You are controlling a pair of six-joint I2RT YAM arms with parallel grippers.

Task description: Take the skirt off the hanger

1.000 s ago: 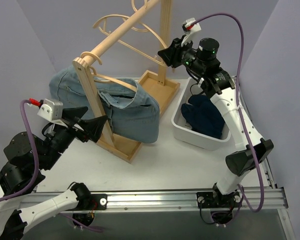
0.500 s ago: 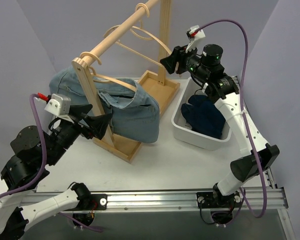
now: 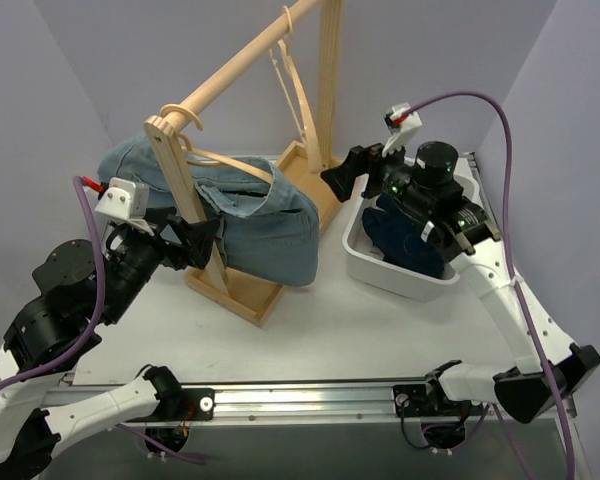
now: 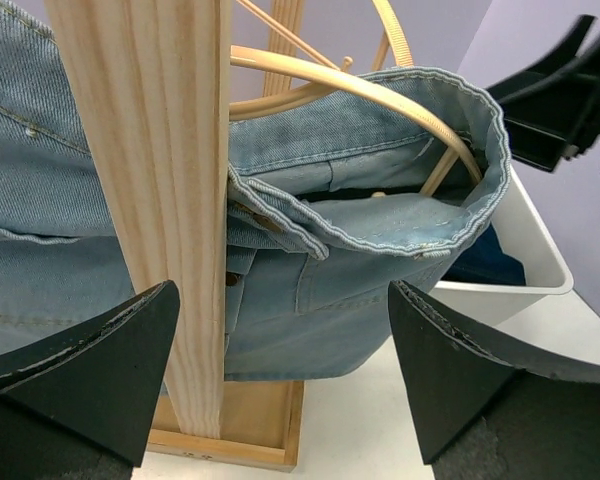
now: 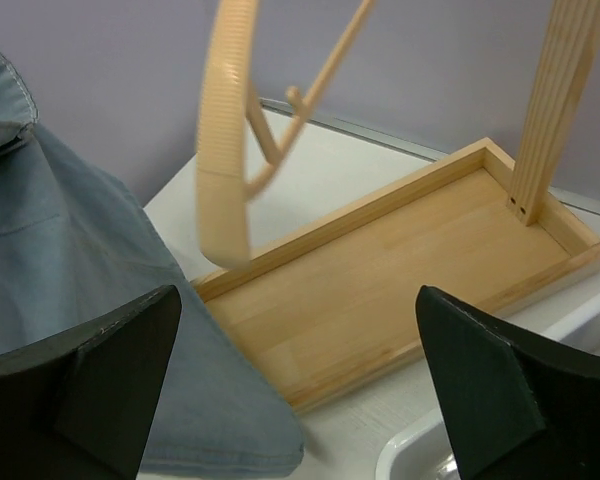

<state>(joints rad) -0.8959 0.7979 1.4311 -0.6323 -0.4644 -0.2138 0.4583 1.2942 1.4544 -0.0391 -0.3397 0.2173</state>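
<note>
On the table (image 3: 330, 320), seen from above, a wooden rack (image 3: 242, 70) stands with its rail sloping up from a near post (image 3: 180, 190) to a far post. The denim skirt (image 3: 250, 215) hangs on a hanger (image 3: 220, 160) at the rail's low end, draped round the near post and down to the rack's near tray. A bare hanger (image 3: 295, 85) hangs edge-on near the far post. My left gripper (image 3: 195, 240) sits right at the near post, its fingers spread, just beside the skirt's front. My right gripper (image 3: 345, 175) hovers between the far tray (image 3: 315, 180) and a white bin (image 3: 400, 270) that holds dark blue cloth (image 3: 405, 235); its fingers stand wide apart and hold nothing. From my left wrist, my two fingers (image 4: 90, 365) frame the scene, spread wide with the post (image 4: 160, 200) rising between them, nearer the left one. Behind the post the skirt (image 4: 360, 230) hangs with its waistband gaping over the curved hanger (image 4: 380, 100); the bin (image 4: 520, 260) shows at the right. From my right wrist, my fingers (image 5: 90, 370) are far apart over the far tray (image 5: 380, 290). The bare hanger (image 5: 230, 150) hangs ahead, untouched, and the skirt's (image 5: 70, 270) edge fills the left.
</note>
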